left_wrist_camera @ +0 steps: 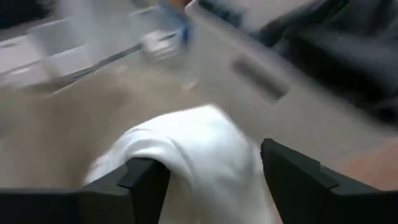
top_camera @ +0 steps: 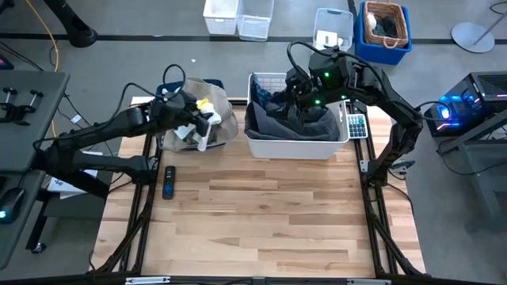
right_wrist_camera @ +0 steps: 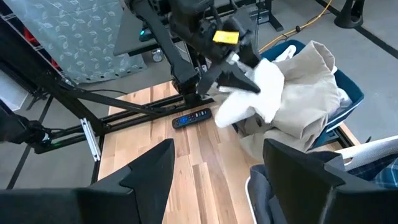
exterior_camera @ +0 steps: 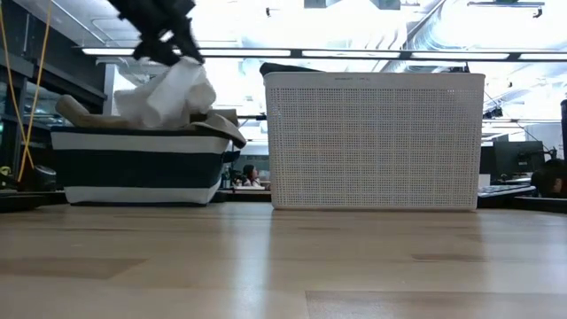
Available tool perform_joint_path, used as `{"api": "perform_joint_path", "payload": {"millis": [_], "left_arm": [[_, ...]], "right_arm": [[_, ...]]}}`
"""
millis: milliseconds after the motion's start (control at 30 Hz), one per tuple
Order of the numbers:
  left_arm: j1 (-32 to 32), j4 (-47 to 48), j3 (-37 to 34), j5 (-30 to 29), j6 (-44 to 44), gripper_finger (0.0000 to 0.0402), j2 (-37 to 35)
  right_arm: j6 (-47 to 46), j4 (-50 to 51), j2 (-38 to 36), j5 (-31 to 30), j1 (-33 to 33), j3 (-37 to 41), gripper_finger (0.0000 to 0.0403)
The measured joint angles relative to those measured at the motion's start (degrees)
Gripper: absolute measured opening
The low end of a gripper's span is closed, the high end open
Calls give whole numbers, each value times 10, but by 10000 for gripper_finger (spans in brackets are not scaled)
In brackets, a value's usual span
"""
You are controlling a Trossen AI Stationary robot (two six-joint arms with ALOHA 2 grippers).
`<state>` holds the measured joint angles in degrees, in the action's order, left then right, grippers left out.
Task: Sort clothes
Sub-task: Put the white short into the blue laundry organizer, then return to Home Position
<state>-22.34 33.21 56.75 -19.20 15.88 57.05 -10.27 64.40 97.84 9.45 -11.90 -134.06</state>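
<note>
My left gripper (top_camera: 204, 117) is over the navy-and-white striped bin (exterior_camera: 137, 168), opening to let go of a white garment (exterior_camera: 168, 93). The garment also shows in the right wrist view (right_wrist_camera: 249, 93). A tan garment (top_camera: 226, 119) lies heaped in the bin and drapes over its rim. My right gripper (right_wrist_camera: 217, 168) is open and empty above the left end of the white slatted basket (top_camera: 297, 146). Dark grey clothes (top_camera: 305, 123) lie inside the basket. My left gripper is letting go of a bunched upper part of the white garment (left_wrist_camera: 193, 155) between its two fingers (left_wrist_camera: 146, 180), coming from above and slanting down. The cloth hangs slack below the fingers in several folds. Its lower end (exterior_camera: 164, 115) reaches the tan heap in the bin.
A black remote (top_camera: 169, 182) lies on the wood table near the left edge. A calculator (top_camera: 356, 125) lies right of the basket. Plastic boxes and a blue crate (top_camera: 384, 28) stand on the floor beyond the far edge. The near half of the table (top_camera: 261, 222) is bare wood.
</note>
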Motion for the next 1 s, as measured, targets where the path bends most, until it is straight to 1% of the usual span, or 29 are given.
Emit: {"api": "perform_joint_path", "payload": {"millis": [67, 133, 200, 233, 267, 333, 467, 533, 600, 833, 933, 1000], "left_arm": [[-6, 69, 0, -46, -3, 239, -15], [-16, 149, 0, -113, 16, 240, -31], [-30, 195, 0, -153, 38, 241, -47], [-38, 203, 0, -154, 44, 241, -52], [-46, 206, 0, -143, 42, 241, -56], [-57, 225, 3, -108, 26, 241, -54], [-66, 336, 50, -72, 48, 241, 4], [-66, 382, 82, -70, 41, 241, 41], [-66, 405, 119, -75, 27, 241, 72], [-66, 422, 265, -110, -6, 241, 143], [-73, 471, 321, -110, -23, 241, 175], [-76, 514, 347, -97, -30, 241, 196]], "right_arm": [[-2, 3, 0, 0, 0, 0, 240], [-2, 3, 0, 0, 1, 0, 240], [-2, 3, 0, 0, 1, 0, 240], [-2, 3, 0, 0, 1, 0, 240], [-1, 3, 0, -1, 0, 0, 240], [2, 1, 0, -9, 1, 0, 240], [2, -5, 0, -29, 0, 0, 240], [2, -11, 0, -31, 0, 0, 240], [2, -16, 0, -32, 0, 0, 240], [2, -5, 0, -32, 0, 0, 240], [2, 1, 0, -32, 0, 0, 240], [2, 2, 0, -32, 0, 0, 240]]}}
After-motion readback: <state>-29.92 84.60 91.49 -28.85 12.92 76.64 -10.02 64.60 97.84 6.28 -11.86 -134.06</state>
